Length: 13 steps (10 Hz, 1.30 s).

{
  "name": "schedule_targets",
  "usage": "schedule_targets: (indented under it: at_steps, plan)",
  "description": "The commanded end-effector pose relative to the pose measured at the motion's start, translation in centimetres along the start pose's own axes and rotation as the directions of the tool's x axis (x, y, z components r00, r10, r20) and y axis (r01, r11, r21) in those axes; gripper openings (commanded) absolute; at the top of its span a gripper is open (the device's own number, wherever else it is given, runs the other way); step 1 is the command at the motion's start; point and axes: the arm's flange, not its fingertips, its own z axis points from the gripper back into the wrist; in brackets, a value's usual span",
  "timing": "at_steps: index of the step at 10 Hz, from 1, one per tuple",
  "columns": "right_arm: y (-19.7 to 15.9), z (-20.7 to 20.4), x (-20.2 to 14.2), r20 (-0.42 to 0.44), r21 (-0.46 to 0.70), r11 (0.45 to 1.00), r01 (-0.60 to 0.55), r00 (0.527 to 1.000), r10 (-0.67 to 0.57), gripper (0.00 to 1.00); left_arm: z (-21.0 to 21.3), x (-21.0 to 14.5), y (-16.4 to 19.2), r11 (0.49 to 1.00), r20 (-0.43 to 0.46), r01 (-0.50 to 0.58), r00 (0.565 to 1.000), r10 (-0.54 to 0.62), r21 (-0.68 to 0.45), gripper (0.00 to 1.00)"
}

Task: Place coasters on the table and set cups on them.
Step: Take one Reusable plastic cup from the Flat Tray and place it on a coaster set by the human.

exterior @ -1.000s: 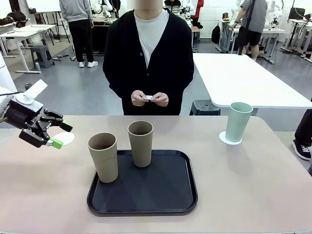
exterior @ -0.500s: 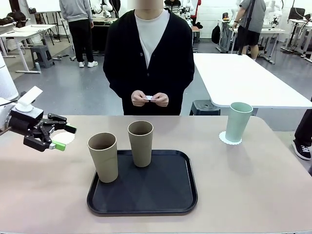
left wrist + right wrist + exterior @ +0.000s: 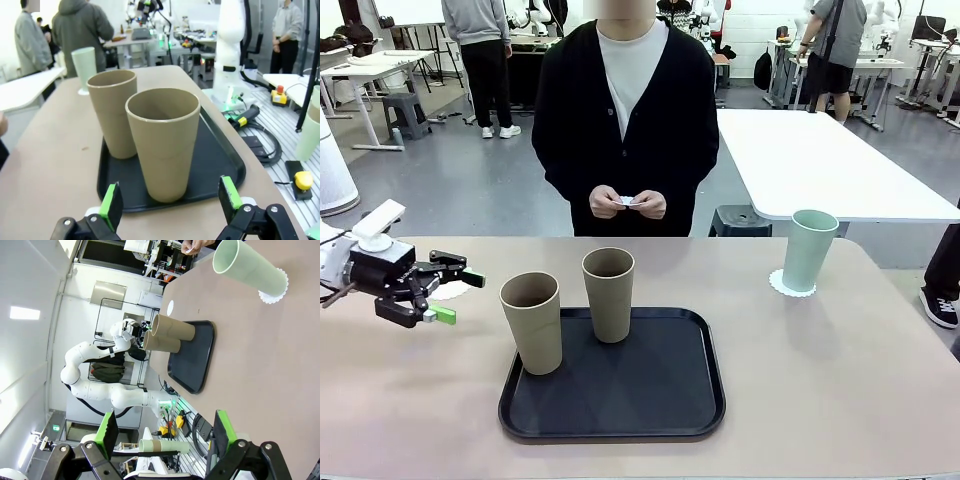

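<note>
The left gripper (image 3: 460,297) has its fingers spread wide and empty; 1 beige cup (image 3: 532,322) stands on the tray (image 3: 650,400) just ahead, facing the gap, 1 coaster (image 3: 450,291) just beside them. The right gripper (image 3: 165,429) fingers gape wide; the mint cup (image 3: 247,267) stands well ahead on the worktop (image 3: 820,380)

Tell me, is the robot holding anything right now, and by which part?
Nothing. The left gripper is open and empty beside the nearer brown cup, not touching it; the right gripper is open and empty too.
</note>
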Motion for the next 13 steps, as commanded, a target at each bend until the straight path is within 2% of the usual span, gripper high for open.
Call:
schedule_targets:
  at_steps: [1, 3, 13]
  plan:
    - [0.1, 0.0, 0.3, 0.013, 0.001, 1.0, 0.016, 1.0, -0.016, 1.0, -0.8, -0.6, 0.7, 0.998, 0.046, 0.064, 0.997, -0.065, 0.005, 1.0]
    - [0.1, 0.0, 0.3, 0.013, 0.001, 1.0, 0.016, 1.0, -0.016, 1.0, -1.9, -1.3, 1.0, 0.995, 0.064, 0.098, 0.993, -0.098, 0.001, 1.0]
    - [0.1, 0.0, 0.3, 0.013, 0.001, 1.0, 0.016, 1.0, -0.016, 1.0, -7.8, -2.5, 4.3, 0.993, 0.079, 0.067, 0.995, -0.059, -0.1, 1.0]
